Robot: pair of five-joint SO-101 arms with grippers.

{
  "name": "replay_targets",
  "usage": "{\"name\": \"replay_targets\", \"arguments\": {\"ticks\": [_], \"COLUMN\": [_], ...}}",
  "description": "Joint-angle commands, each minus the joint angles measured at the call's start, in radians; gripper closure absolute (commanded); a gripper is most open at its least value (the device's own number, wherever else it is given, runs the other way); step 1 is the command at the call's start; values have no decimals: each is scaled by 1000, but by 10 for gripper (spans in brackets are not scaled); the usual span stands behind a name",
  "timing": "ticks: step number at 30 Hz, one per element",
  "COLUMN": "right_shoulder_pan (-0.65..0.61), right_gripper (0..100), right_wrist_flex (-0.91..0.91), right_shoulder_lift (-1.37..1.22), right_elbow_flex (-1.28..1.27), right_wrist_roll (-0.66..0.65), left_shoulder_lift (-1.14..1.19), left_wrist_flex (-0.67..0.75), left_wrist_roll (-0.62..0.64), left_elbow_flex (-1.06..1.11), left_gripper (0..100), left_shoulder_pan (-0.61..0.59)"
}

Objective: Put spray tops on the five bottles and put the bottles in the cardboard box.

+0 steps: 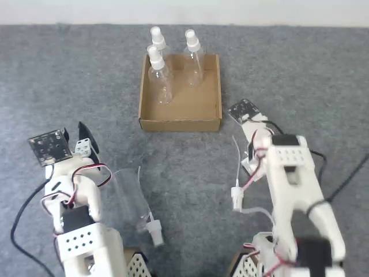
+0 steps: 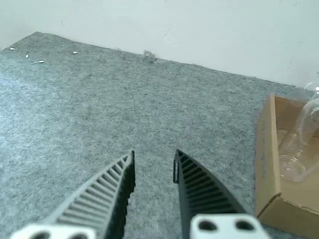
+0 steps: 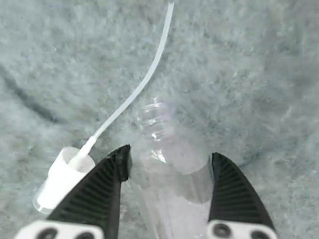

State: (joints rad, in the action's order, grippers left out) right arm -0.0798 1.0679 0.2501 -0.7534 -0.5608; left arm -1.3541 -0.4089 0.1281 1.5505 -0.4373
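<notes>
The cardboard box (image 1: 180,123) at the far middle holds three upright bottles (image 1: 160,81) with spray tops on. A fourth bottle, topless (image 1: 131,196), lies on the carpet beside my left arm. My left gripper (image 1: 86,138) (image 2: 153,154) hovers open and empty, pointing toward the wall, with the box (image 2: 266,159) off to one side. My right gripper (image 3: 169,154) (image 1: 253,157) points down, closed on a topless clear bottle (image 3: 157,127) lying on the carpet. A loose spray top (image 3: 60,179) (image 1: 237,199) with its long tube lies next to that bottle.
Grey carpet covers the table up to a white wall at the back. There is free carpet between the two arms and in front of the box. Cables trail from both wrist cameras out to the sides.
</notes>
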Motion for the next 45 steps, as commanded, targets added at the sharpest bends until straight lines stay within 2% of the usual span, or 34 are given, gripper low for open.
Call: {"name": "replay_targets", "arguments": {"ticks": [1,9,14,17,34,45], "right_shoulder_pan": [-8,-8,-16,-31,-56,8], "right_gripper": [872,857,734,701,701,702], "right_wrist_flex": [42,44,104,133,140,134], "right_shoulder_lift": [-111,-280,-311,-303,-312,-312], "right_elbow_flex": [149,264,308,322,321,316], "right_wrist_roll": [15,14,8,6,-199,-307], "left_shoulder_lift": [-12,-12,-12,-12,-12,-12], "left_wrist_flex": [35,35,35,35,35,35], "left_wrist_roll": [9,9,9,9,9,9], "left_elbow_flex": [-28,-28,-28,-28,-28,-28], "left_gripper": [880,880,880,880,880,880], "left_shoulder_pan": [2,2,2,2,2,2]}}
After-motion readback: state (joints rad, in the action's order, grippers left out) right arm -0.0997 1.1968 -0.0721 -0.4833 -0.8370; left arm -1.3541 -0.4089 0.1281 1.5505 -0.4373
